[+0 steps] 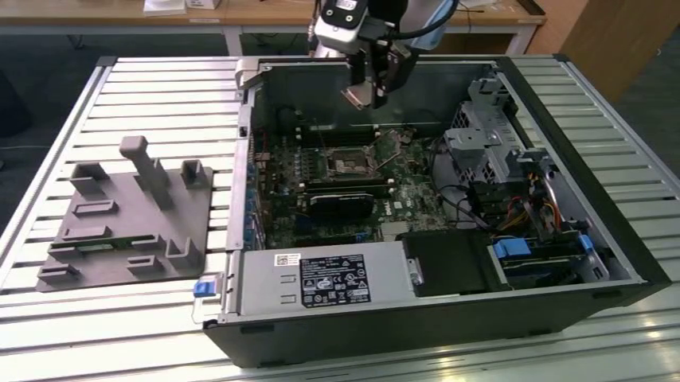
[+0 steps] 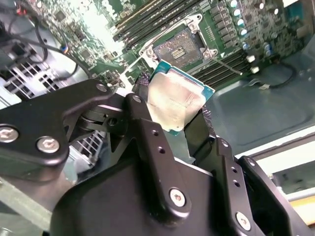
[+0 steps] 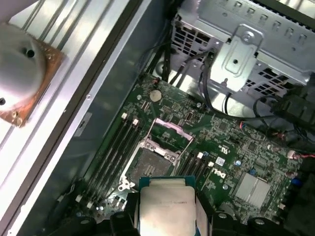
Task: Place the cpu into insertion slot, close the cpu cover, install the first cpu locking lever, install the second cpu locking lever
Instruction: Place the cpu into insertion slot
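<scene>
My gripper (image 1: 374, 86) hangs above the back of the open computer case, shut on the cpu (image 1: 359, 97). In both wrist views the silvery-tan cpu (image 2: 179, 96) (image 3: 166, 201) sits tilted between the black fingers (image 2: 142, 123). The insertion slot (image 1: 349, 164) lies below and in front of it on the green motherboard, dark-centred and uncovered (image 2: 178, 47) (image 3: 149, 166). The cpu is well above the slot and does not touch it. The cpu cover (image 3: 171, 132) stands swung up at the slot's far edge in the first wrist view.
Memory slots (image 3: 115, 147) run beside the socket. A metal drive cage (image 1: 483, 135) with cables stands on the exterior view's right, and a labelled power supply (image 1: 318, 282) fills the case front. A grey fixture (image 1: 127, 215) lies on the slatted table (image 1: 159, 87) at the left.
</scene>
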Robot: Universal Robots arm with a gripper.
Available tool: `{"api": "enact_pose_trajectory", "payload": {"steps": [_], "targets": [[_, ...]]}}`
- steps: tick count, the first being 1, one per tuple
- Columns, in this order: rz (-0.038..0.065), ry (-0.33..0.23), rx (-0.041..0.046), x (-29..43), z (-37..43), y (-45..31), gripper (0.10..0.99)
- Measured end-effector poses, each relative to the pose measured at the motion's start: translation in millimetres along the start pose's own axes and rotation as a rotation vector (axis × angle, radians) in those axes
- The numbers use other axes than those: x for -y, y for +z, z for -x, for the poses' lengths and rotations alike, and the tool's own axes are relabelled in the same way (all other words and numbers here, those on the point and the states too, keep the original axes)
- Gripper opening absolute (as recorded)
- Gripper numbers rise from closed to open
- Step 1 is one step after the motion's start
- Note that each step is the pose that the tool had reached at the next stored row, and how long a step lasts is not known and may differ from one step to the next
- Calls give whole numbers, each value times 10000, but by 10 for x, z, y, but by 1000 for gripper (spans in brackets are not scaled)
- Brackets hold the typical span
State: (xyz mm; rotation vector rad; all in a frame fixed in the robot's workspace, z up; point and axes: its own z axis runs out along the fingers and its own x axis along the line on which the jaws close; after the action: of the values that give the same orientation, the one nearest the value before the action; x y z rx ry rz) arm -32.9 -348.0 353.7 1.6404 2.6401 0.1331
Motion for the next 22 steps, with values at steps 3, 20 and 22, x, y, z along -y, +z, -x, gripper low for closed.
{"api": "enact_pose_trajectory", "payload": {"steps": [3,20,22], "targets": [[10,537,48,1,0,9,541],[47,3012,291,21,-9,115,541],[48,3277,326,23,-9,144,541]]}}
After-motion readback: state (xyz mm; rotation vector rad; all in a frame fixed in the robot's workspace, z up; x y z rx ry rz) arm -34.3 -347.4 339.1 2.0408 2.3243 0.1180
